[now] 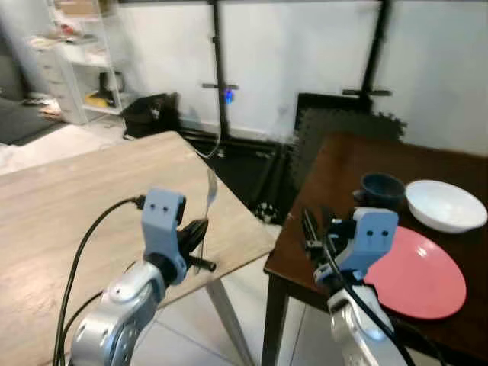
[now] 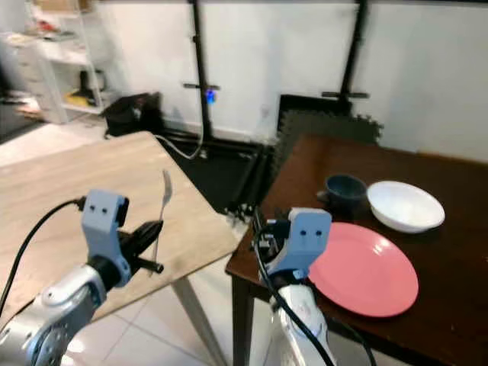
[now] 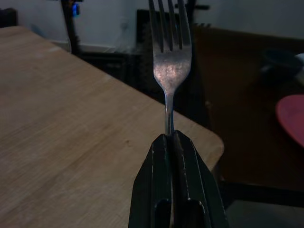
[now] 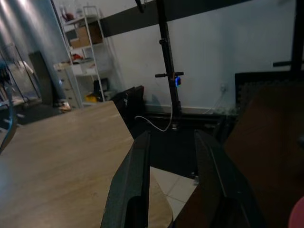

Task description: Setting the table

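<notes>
My left gripper (image 1: 200,229) is shut on the handle of a silver fork (image 3: 171,71). It holds the fork upright, tines up, above the near corner of the light wooden table (image 1: 91,191). My right gripper (image 4: 171,135) is open and holds nothing. It hovers at the left edge of the dark brown table (image 1: 358,152). A pink plate (image 1: 419,274) lies on that table just right of the right gripper. Behind the plate sit a white bowl (image 1: 446,204) and a dark blue cup (image 1: 381,188).
A narrow gap of tiled floor (image 1: 252,305) separates the two tables. Black stand poles (image 1: 217,76), black foam mats (image 1: 335,122) and a black bag (image 1: 150,113) line the white wall behind. White shelves (image 1: 76,61) stand at the far left.
</notes>
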Robot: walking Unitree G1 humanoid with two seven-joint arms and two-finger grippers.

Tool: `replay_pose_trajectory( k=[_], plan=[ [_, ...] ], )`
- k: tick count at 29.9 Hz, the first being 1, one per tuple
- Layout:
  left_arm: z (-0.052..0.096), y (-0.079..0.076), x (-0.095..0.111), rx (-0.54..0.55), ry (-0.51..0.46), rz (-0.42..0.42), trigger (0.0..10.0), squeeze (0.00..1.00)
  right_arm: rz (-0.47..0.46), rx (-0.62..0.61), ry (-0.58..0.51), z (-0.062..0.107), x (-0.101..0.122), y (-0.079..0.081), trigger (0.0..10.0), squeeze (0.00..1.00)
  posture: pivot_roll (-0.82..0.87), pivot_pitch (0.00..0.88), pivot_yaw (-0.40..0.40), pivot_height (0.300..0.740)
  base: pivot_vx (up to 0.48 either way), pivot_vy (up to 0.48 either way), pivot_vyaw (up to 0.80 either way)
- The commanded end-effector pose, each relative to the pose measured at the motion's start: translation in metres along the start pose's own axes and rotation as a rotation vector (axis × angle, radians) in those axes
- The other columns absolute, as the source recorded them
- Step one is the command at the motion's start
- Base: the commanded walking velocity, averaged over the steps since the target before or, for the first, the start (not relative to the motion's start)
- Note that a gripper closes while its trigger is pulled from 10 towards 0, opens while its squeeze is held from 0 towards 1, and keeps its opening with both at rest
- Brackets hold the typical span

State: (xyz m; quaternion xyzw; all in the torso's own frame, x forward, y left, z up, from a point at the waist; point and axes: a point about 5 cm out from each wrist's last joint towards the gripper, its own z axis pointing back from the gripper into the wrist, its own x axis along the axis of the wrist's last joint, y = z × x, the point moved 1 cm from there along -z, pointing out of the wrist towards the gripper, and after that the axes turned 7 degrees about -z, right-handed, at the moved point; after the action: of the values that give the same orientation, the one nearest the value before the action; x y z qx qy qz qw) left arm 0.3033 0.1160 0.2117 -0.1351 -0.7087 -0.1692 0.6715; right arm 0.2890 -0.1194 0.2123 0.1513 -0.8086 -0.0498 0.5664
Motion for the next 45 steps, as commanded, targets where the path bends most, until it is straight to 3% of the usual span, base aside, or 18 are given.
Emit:
replay_pose_trajectory(
  k=[1, 11, 30, 36, 45],
  plan=[
    [0.0002, 0.0021, -0.0037, 0.008, 0.023, -0.003, 10.0, 0.0, 0.0, -0.002, 0.004, 0.0007, -0.001, 0.0007, 10.0, 0.0, 0.03, 0.0, 0.045, 0.74, 0.0, 0.0, 0.0],
    [-0.0012, 0.006, -0.0051, 0.036, 0.034, 0.004, 10.0, 0.0, 0.013, -0.002, 0.007, 0.0016, -0.0013, 0.0008, 10.0, 0.0, 0.03, 0.0, 0.046, 0.74, 0.0, 0.275, 0.0],
    [-0.0009, 0.0044, -0.0063, 0.031, 0.042, 0.002, 10.0, 0.0, 0.029, -0.028, 0.014, 0.002, -0.0031, -0.0015, 10.0, 0.0, 0.03, 0.0, 0.049, 0.74, 0.0, 0.48, 0.78],
    [-0.0018, 0.0054, -0.0072, 0.041, 0.049, 0.0, 10.0, 0.0, 0.009, -0.039, 0.002, 0.0023, -0.0016, -0.0023, 10.0, 0.0, 0.03, 0.0, 0.05, 0.74, 0.0, 0.361, 0.0],
    [-0.0063, 0.0058, -0.006, 0.064, 0.052, 0.005, 10.0, 0.0, 0.007, -0.037, 0.003, 0.0025, -0.0016, -0.0018, 10.0, 0.0, 0.03, 0.0, 0.051, 0.74, 0.0, 0.0, 0.0]
  ],
)
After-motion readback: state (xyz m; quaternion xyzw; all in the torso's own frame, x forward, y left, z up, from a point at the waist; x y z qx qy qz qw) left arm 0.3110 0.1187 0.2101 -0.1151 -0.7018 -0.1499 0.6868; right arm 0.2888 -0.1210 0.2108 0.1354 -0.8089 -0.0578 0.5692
